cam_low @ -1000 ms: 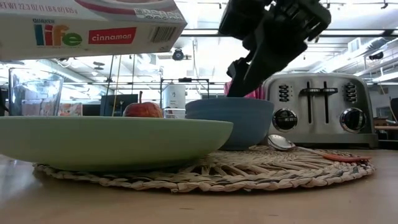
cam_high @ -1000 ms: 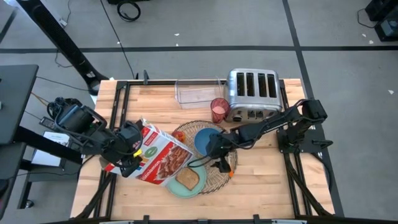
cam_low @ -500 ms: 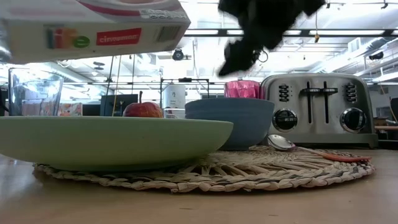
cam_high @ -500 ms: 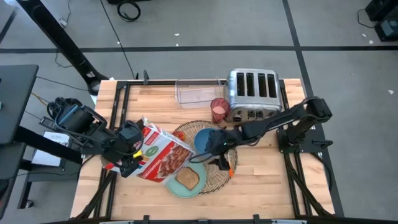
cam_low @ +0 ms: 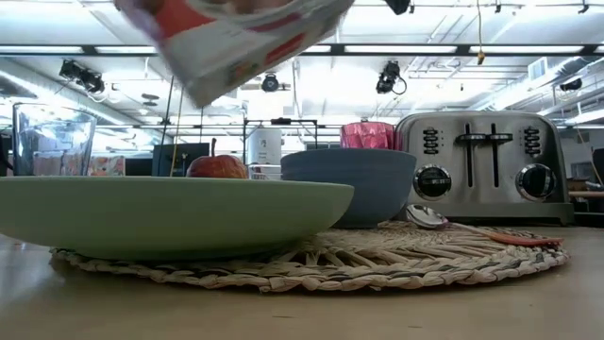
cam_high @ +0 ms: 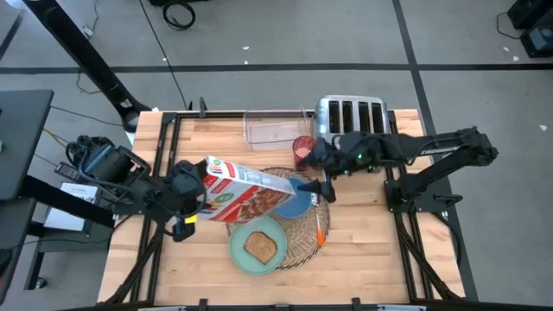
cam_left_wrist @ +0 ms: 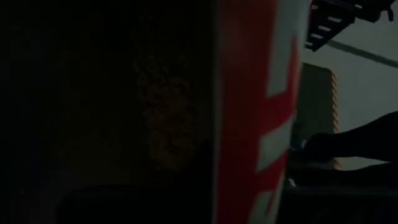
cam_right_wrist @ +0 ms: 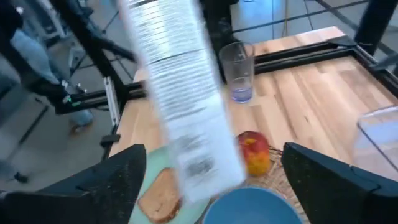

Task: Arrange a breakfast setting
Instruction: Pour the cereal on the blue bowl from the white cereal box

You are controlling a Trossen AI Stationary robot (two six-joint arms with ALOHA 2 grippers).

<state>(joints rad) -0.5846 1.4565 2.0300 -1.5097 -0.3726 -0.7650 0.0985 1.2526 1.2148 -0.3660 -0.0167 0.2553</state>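
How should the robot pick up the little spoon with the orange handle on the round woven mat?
Probably by the orange handle, from straight above. The small orange-handled spoon lies flat on the round woven placemat, with its shiny end near the blue bowl. That leaves the handle end by the mat's edge freest. The fingers should close across the thin handle.

- A lab or open workshop, not a home; a wooden table (cam_high: 363, 259) stands on a grey concrete floor (cam_high: 285, 86) marked with dark lines
- Cables (cam_high: 177, 13) lie on the far floor
- Exposed ceiling with strip lights (cam_low: 396, 49) and beams; metal racks (cam_low: 260, 132) stand far behind
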